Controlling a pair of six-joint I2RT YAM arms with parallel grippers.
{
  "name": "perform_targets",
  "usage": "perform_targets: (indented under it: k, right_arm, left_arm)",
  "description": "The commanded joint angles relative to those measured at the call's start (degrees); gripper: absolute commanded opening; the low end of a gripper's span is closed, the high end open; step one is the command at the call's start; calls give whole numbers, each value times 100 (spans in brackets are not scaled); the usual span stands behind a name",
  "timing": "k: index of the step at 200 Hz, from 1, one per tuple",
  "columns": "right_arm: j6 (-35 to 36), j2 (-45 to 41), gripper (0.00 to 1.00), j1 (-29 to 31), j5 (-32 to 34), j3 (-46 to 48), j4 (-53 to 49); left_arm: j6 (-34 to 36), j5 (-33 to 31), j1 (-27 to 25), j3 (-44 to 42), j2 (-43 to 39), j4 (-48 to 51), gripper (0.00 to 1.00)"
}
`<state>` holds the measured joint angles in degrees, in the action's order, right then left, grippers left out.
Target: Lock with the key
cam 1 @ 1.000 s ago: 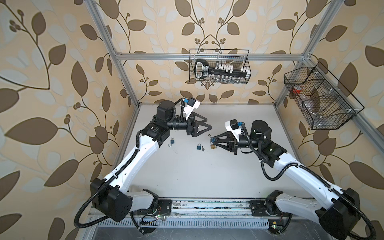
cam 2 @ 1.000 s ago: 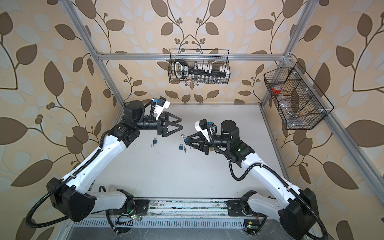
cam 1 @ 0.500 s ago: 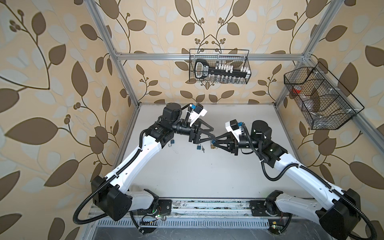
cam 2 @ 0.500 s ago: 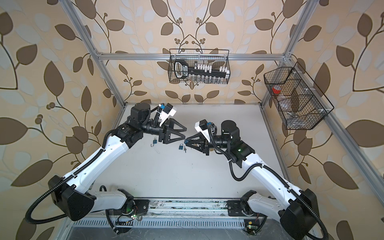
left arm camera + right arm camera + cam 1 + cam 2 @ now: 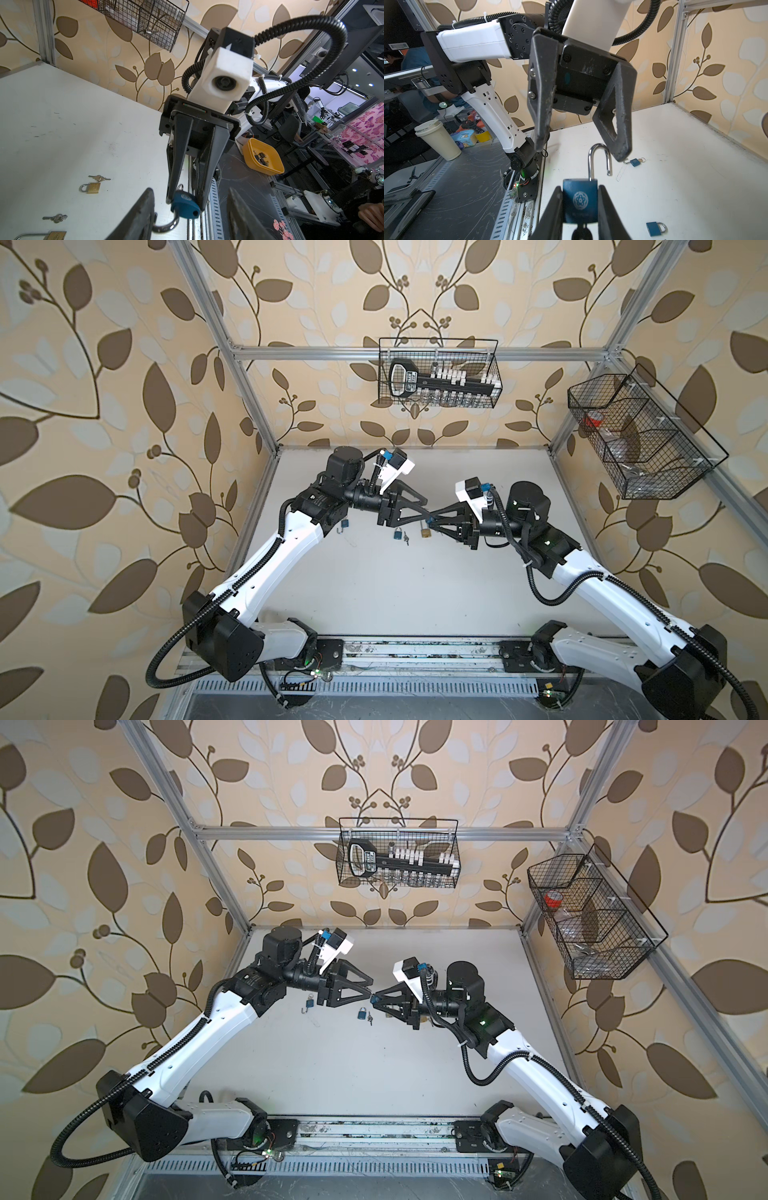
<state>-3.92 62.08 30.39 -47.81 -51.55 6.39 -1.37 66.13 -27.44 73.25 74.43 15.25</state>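
Blue padlock (image 5: 580,202): body clamped between right fingers (image 5: 608,214), shackle swung open, held above the bench (image 5: 374,593) at mid-width, nearer its far edge. Dark key (image 5: 581,233) under the body. Left fingers (image 5: 618,124): partly open, empty, either side of the shackle; contact unclear. On the bench: 2 more blue padlocks (image 5: 634,162), brass padlock (image 5: 91,188), loose keys (image 5: 99,178).

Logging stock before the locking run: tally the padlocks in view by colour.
Blue padlocks: 3 (held blue padlock, open blue padlock on the table, shut blue padlock on the table)
Brass padlocks: 2 (brass padlock in full view, brass padlock cut off at the frame edge)
Total: 5
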Motion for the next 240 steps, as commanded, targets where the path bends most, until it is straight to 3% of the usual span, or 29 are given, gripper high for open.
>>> perform_targets:
  k: [1, 63, 90, 108, 168, 203, 240]
  right_arm:
    - [-132, -122, 0, -51, 147, 5, 256]
    - [-11, -135, 0, -71, 128, -17, 92]
    - [497, -138, 0, -66, 264, -10, -284]
    - [605, -231, 0, -61, 550, 59, -308]
    - [647, -296, 0, -66, 521, 84, -332]
    - [648, -287, 0, -66, 381, 84, -307]
    - [586, -337, 0, -61, 335, 121, -219]
  left_arm:
    - [58, 295, -86, 155, -43, -32, 50]
    - [66, 194, -93, 209, -60, 74, 40]
    - [-14, -325, -95, 284, -96, 176, 28]
    - [-54, -375, -94, 299, -105, 171, 28]
    - [-39, -333, -90, 295, -78, 254, 27]
    - [-48, -329, -90, 306, -35, 268, 18]
    - [-48, -337, -95, 316, 1, 298, 17]
